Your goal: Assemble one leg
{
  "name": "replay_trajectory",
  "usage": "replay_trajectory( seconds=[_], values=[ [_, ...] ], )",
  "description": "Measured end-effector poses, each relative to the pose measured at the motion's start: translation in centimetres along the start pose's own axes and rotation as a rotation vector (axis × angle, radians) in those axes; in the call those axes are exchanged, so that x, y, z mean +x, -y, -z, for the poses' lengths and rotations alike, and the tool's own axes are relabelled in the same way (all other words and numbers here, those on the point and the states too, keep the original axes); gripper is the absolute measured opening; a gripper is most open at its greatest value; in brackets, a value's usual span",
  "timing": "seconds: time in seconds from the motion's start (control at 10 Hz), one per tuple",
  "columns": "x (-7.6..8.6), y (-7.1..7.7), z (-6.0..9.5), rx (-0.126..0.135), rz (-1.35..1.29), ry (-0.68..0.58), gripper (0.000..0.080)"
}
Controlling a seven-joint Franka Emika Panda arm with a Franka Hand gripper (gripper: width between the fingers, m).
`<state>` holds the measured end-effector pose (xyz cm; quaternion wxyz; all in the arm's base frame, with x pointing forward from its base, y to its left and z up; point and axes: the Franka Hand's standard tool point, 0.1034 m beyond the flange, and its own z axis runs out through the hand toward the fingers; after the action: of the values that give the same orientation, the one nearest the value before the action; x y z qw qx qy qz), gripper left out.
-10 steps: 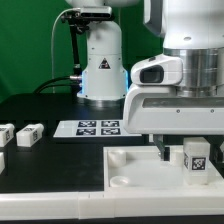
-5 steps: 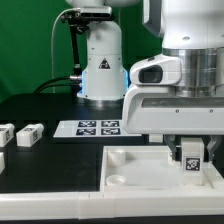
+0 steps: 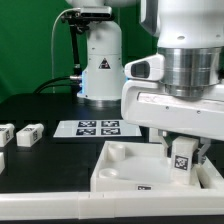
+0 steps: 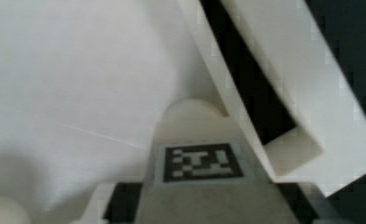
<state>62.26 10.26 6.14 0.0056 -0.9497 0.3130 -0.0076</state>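
My gripper [image 3: 183,160] is shut on a leg [image 3: 183,158], a small white square post with a black-and-white tag on its face. It holds the leg upright, a little tilted, over the large flat white panel [image 3: 120,165] at the exterior view's right. In the wrist view the leg [image 4: 201,150] runs out from between the dark fingers [image 4: 112,203] with its far end against the panel [image 4: 73,90]. The leg's lower end is hidden behind the panel's raised rim. Two more legs [image 3: 29,134] lie on the black table at the exterior view's left.
The marker board [image 3: 92,127] lies flat on the table behind the panel. The arm's white base [image 3: 100,60] stands at the back. A round socket [image 3: 113,153] shows in the panel's near left corner. Another white part [image 3: 2,158] sits at the left edge.
The gripper with the leg has shifted slightly toward the exterior view's left and turned. The panel has moved and tilted with it, its near corner sliding leftward.
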Motion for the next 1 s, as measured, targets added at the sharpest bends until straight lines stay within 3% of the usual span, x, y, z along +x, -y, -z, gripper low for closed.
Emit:
replay_trajectory(
  seconds=[0.4,0.5,0.6,0.7,0.8,0.9,1.0],
  values=[
    [0.9,-2.3,0.2,-0.07,-0.295,-0.043,0.0307],
    [0.9,-2.3,0.1,-0.07,-0.279,-0.043,0.0383],
    [0.9,-2.3,0.1,-0.07,-0.279,-0.042,0.0383],
    [0.9,-2.3,0.1,-0.07,-0.279,-0.042,0.0518],
    [0.9,-2.3,0.0,-0.071,-0.279,-0.042,0.0518],
    [0.9,-2.3,0.0,-0.071,-0.279,-0.042,0.0626],
    [0.9,-2.4,0.0,-0.071,-0.279,-0.041,0.0642]
  ],
)
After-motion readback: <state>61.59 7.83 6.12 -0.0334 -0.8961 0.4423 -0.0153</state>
